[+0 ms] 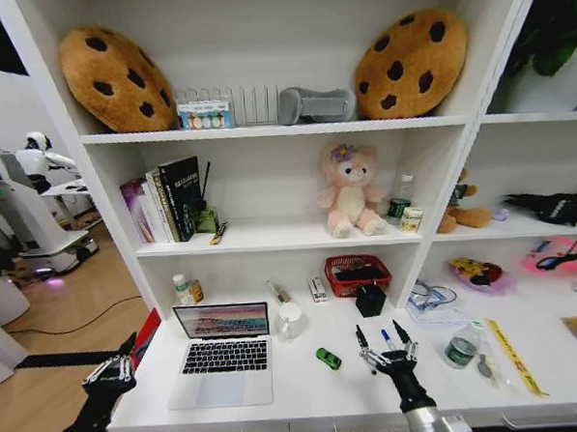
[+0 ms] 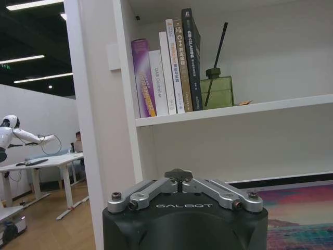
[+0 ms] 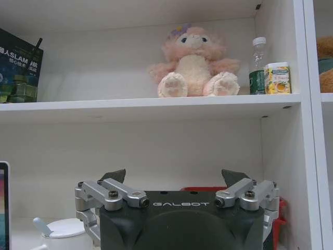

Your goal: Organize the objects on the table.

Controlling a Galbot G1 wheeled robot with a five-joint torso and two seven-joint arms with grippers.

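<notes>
Right now, low in the head view, we see our right gripper (image 1: 384, 339) with its fingers spread apart over the white table (image 1: 308, 394), holding nothing, while the green toy car (image 1: 328, 358) lies just to its left and a marker pen (image 1: 386, 339) shows between the fingertips. Our left gripper (image 1: 114, 366) hangs at the lower left, off the table's corner, and its fingers are shut. Between the two grippers the open laptop (image 1: 222, 355) sits at lower centre-left, and the clear green-labelled bottle (image 1: 461, 348) stands right of the right gripper.
</notes>
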